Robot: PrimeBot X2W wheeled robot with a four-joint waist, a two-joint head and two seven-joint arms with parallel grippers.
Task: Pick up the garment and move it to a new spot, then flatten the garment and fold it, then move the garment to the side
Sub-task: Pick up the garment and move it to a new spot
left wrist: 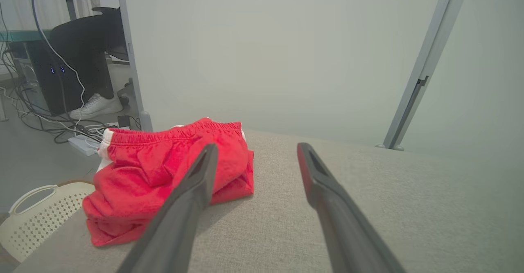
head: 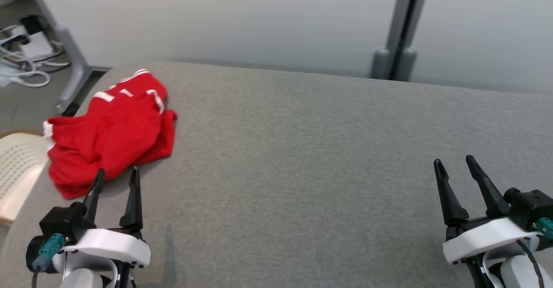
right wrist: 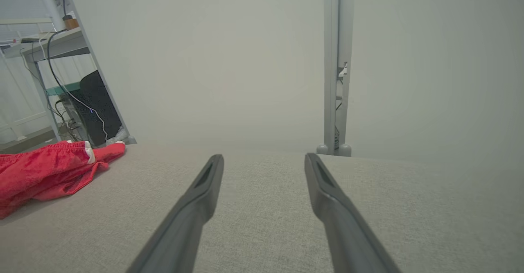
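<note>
Red garment (head: 110,128), crumpled, left edge of counter (head: 302,150). Wide, empty left tool (head: 117,172) beside it; right tool (head: 453,159) likewise, well apart. Advice: pinch thick fold.

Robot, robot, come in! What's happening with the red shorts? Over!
Left gripper open, empty, close by shorts. Right gripper open, far off. Shorts crumpled at table's left edge, basket beside it. Over.
</note>
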